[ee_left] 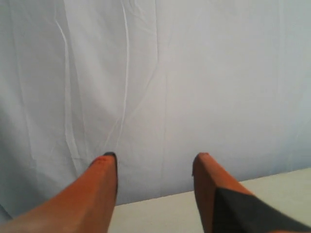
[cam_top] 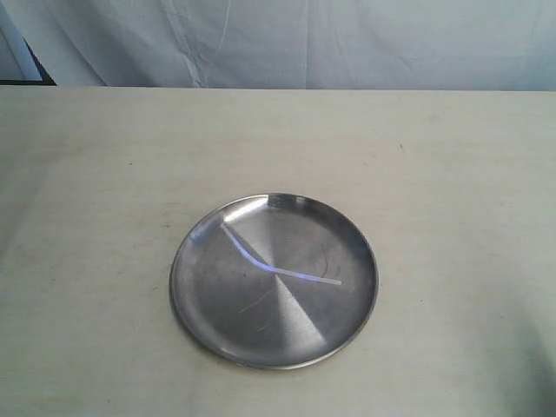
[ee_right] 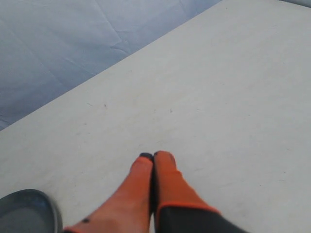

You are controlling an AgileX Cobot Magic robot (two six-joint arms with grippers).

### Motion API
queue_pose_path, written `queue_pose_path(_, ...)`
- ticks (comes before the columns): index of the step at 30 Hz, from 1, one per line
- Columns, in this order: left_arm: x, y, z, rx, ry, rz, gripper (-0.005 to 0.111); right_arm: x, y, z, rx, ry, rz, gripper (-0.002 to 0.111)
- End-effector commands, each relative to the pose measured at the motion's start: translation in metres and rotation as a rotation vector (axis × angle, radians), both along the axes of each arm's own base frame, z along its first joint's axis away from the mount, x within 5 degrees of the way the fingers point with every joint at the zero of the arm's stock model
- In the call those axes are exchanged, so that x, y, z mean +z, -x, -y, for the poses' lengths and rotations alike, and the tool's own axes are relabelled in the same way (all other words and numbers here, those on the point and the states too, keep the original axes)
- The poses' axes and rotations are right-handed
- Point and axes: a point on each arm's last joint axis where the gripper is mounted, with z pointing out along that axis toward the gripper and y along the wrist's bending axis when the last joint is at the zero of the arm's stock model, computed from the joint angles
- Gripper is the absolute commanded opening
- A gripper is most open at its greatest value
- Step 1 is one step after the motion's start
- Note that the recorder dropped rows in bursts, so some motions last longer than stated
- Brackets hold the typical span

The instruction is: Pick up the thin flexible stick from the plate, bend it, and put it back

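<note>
The thin flexible stick (cam_top: 300,276) is seen lying inside the stainless-steel plate (cam_top: 187,300), slightly below the centre of the exterior frame. It is not straight: a clear kink is shown near the plate's middle, with one leg running toward the upper left of the dish and the other toward the right. Both ends are contained within the rim.

No arm is shown in the exterior view. The left gripper (ee_left: 155,158) is held with its orange fingers wide apart and nothing between them, and it is aimed at the white cloth backdrop (ee_left: 194,73). The right gripper (ee_right: 154,156) is closed, its fingertips pressed together on nothing, above the bare pale table (ee_right: 218,97). Only an edge of the plate (ee_right: 29,204) is caught at the lower left of that view.

From this layout, the bend is judged to be made and the stick returned, so little or nothing appears to be left.
</note>
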Motion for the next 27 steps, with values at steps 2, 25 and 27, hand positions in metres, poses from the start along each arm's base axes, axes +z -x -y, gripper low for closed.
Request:
queue_pose_path(2, -0.017, 0.009, -0.021, 0.092, 0.650, -0.270, 0.047, -0.001, 0.000, 0.001, -0.005, 0.012, -0.001, 0.000)
queue_pose_path(25, -0.154, 0.090, -0.069, 0.324, 1.252, -0.039, 0.047, -0.001, 0.000, 0.000, -0.003, 0.013, 0.004, 0.000)
queue_pose_path(27, -0.159, 0.089, -0.070, 0.347, 1.238, -0.054, 0.047, -0.001, 0.000, 0.000, -0.003, 0.013, 0.004, 0.000)
